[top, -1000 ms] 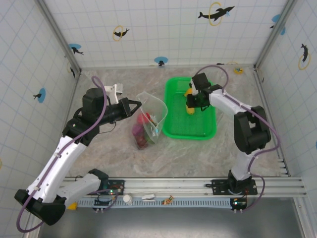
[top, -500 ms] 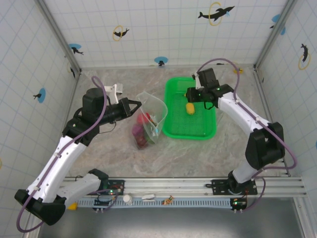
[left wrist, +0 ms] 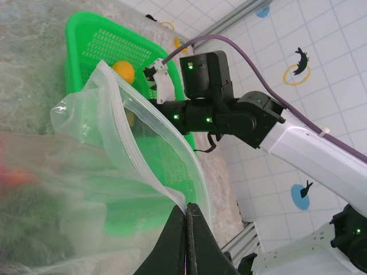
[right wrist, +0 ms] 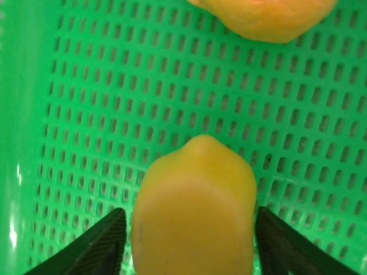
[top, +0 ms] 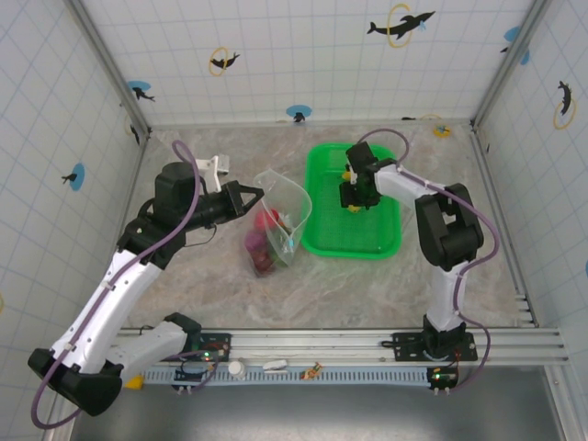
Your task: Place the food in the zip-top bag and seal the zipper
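Note:
The clear zip-top bag (top: 283,219) stands open on the table with red and dark food (top: 263,243) inside. My left gripper (top: 260,192) is shut on the bag's rim, pinching the pale zipper (left wrist: 153,181) at its fingertips (left wrist: 189,207) and holding the mouth up. My right gripper (top: 356,197) reaches down into the green basket (top: 354,241). It stands open, one finger on each side of a yellow fruit (right wrist: 195,212) with narrow gaps. A second yellow-orange fruit (right wrist: 266,17) lies just beyond.
The green mesh basket (left wrist: 97,40) sits right of the bag, its left rim close to the bag's mouth. An orange fruit (left wrist: 123,71) lies in it. Tiled walls close off the table on three sides. A rail runs along the near edge (top: 367,344).
The right gripper came down around the yellow fruit. The left arm and the bag have stayed still.

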`<move>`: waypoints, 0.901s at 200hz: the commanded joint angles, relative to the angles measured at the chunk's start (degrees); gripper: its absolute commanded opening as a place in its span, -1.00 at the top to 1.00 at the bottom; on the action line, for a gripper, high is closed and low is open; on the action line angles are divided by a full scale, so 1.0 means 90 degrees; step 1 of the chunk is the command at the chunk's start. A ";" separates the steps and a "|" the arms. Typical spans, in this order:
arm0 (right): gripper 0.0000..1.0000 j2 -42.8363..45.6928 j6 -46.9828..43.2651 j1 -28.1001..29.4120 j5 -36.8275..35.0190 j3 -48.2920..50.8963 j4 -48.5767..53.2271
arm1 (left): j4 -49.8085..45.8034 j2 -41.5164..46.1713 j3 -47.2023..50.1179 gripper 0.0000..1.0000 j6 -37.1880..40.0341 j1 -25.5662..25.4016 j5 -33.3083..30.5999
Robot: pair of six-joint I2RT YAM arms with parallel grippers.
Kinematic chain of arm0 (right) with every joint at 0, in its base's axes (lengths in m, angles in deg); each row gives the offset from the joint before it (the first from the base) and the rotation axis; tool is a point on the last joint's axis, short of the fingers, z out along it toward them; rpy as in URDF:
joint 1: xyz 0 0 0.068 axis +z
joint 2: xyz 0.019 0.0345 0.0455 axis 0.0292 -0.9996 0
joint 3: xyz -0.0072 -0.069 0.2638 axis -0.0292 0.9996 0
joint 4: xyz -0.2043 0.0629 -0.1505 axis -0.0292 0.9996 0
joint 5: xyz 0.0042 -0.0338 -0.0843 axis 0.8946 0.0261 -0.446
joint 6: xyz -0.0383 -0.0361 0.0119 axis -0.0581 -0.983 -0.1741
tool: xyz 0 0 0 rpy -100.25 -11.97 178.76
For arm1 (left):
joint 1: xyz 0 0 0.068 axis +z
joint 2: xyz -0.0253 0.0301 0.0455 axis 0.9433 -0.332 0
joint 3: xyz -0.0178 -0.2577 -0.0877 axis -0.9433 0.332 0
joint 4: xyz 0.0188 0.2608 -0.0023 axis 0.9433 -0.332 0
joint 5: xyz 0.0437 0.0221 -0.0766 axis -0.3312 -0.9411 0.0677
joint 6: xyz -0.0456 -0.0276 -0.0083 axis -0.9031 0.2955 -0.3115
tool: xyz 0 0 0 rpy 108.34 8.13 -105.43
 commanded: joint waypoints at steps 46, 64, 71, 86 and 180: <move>0.41 0.0582 -0.0200 0.0037 -0.0535 0.0052 0.0073 | 0.0265 -0.0001 0.0032 1.00 -0.0019 0.0012 0.0103; 0.41 0.1233 -0.0212 0.0123 -0.0461 0.0278 0.0003 | 0.0276 0.0001 0.0020 1.00 -0.0039 0.0012 0.0100; 0.37 0.1546 -0.0234 0.0219 -0.0433 0.0348 -0.0047 | 0.0282 0.0002 0.0015 1.00 -0.0044 0.0012 0.0095; 0.28 0.2272 -0.0396 0.0576 -0.0269 0.0511 -0.0225 | 0.0291 0.0012 0.0005 1.00 -0.0067 0.0012 0.0078; 0.38 0.3570 -0.0230 0.2887 0.0234 -0.1606 0.0589 | -0.0006 0.0084 -0.0263 1.00 -0.0010 0.0012 -0.0135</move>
